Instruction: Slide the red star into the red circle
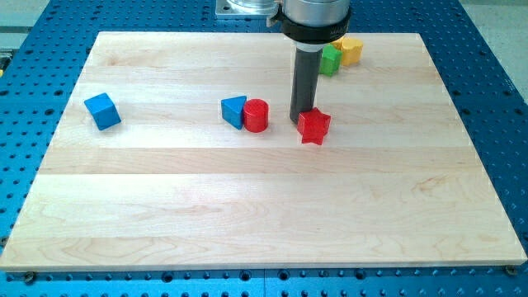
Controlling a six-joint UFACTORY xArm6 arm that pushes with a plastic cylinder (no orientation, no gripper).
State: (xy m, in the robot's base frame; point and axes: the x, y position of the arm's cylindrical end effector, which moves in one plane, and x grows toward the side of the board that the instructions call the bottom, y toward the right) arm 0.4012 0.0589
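Observation:
The red star [313, 126] lies on the wooden board [264, 206] a little right of centre, in the upper half. The red circle [256, 115] stands to its left, touching a blue triangle [233, 110] on its own left side. My tip [299, 118] is down at the board, right at the star's upper left edge, between the star and the red circle. The rod rises straight up to the arm's dark collar at the view's top.
A blue cube [102, 110] sits near the board's left edge. A green block [331, 59] and a yellow block [351, 49] sit together at the top, just right of the rod. The board rests on a blue perforated table [495, 66].

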